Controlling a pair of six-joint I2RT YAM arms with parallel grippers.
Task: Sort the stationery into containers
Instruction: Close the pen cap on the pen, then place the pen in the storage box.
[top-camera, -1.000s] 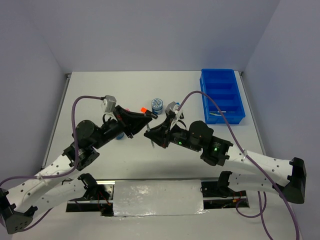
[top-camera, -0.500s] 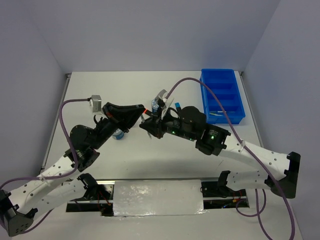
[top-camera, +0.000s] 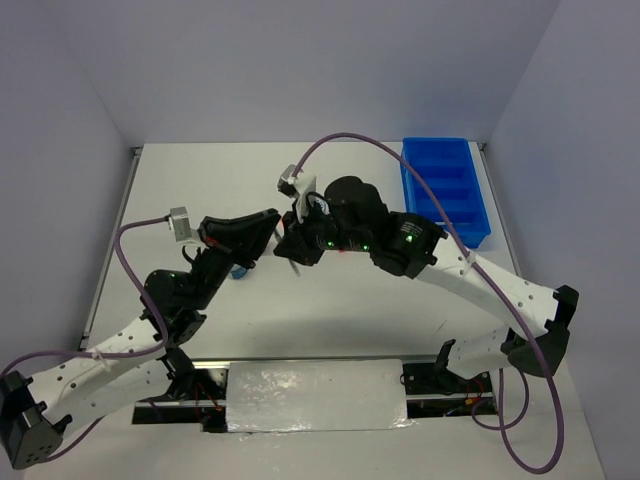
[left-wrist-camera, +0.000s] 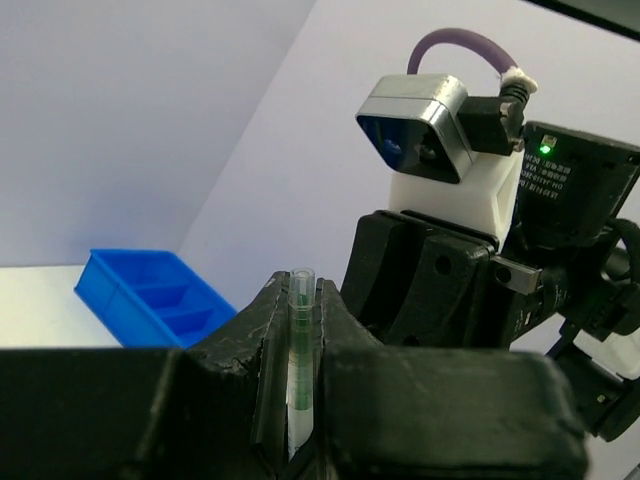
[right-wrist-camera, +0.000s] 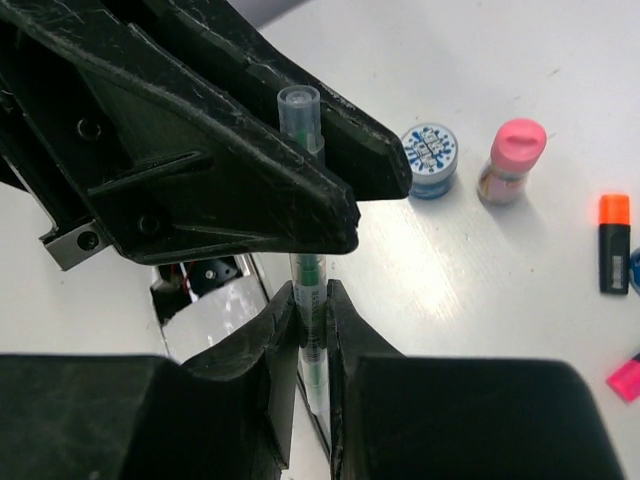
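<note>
From above, the left gripper and the right gripper meet nose to nose over the middle of the table. The blue tray sits well apart at the far right edge, and whatever is between the tips is too small to make out here. On to the left wrist view, and there it is: a thin clear pen with a green core, upright in the left gripper. Its 2 fingers press in on the barrel from both sides, and the pen's end pokes just above them. Right behind looms the right arm's wrist camera, and the tray shows far off on the left with its dividers in sight. Now the right wrist view: the right gripper has its 2 fingers clamped on the lower part of the same pen. The left gripper grips it higher up, with the clear end sticking out on top. So that's 1 pen with 2 grippers on it, held clear of the table. Down on that surface, 1 blue-white tub and a pink bottle stand just beside each other. An orange-capped highlighter and a pink-capped highlighter lie near the right edge.
</note>
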